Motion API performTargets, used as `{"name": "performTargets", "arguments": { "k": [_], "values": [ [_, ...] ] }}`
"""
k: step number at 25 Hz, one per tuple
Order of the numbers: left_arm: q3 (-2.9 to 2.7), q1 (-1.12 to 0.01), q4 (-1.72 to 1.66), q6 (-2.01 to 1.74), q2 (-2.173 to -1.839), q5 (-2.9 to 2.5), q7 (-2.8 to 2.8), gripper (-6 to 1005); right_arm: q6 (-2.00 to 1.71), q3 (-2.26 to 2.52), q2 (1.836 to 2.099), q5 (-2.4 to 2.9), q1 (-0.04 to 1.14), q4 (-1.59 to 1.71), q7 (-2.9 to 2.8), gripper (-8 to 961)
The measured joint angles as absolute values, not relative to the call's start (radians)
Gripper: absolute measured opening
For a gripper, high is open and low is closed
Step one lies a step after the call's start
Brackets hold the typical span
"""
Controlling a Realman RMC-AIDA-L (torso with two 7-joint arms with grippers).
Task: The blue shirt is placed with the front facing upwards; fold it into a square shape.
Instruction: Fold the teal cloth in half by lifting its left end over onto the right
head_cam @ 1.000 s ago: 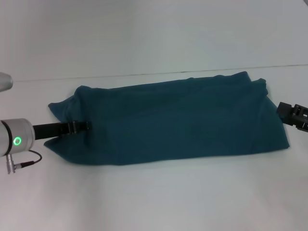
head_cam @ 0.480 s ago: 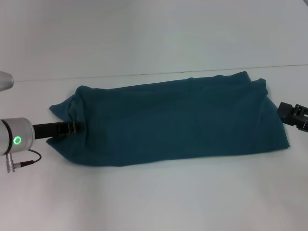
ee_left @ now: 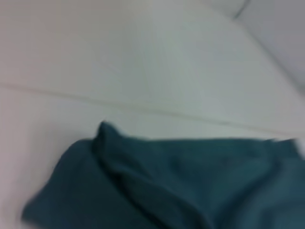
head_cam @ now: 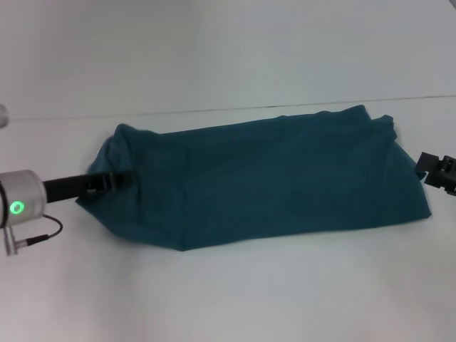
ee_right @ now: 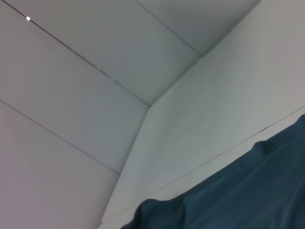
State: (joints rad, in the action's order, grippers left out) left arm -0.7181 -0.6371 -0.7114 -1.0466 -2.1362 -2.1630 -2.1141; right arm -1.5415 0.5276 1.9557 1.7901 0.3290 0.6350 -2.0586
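- lying as a long, teal-blue cotton shirt (head_cam: pixel 263 178) already folded into a band with only its plain side up, the garment stretches across the white table (head_cam: pixel 228 299) between the two arms.
- the left gripper (head_cam: pixel 114 181) sits at the shirt's bunched end, its black tips buried in the cloth; they are pinched on fabric.
- the right gripper (head_cam: pixel 434 169) sits just beyond the opposite end, apart from the cloth; its opening cannot be told.
- risk: if the left grip catches only the top layer, lifting could peel the fold apart rather than carry the whole end over.
- risk: the end by the left gripper is rumpled, so a fold from here may come out skewed, not square.
- risk: with the far end unheld, a pull from the left could drag the whole band sideways.
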Motion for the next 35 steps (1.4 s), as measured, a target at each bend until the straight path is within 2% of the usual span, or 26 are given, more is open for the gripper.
{"name": "performTargets", "arguments": {
  "k": [12, 22, 35],
  "values": [
    [-0.665, -0.607, -0.697, -1.033, -2.124, -2.143, -2.134, 22, -1.542, 0.520, 1.956, 1.790, 0.330, 0.635, -2.063, 928],
    [-0.455, -0.566, -0.710, -1.032, -2.089, -2.269, -2.321, 22, -1.542, 0.518, 1.956, 1.790, 0.323, 0.635, -2.068, 928],
    [-0.323, -0.551, -0.758, -1.018, -2.075, -2.432, -2.488, 23, -1.542, 0.518, 1.956, 1.790, 0.328, 0.633, -2.071, 928]
  ]
}}
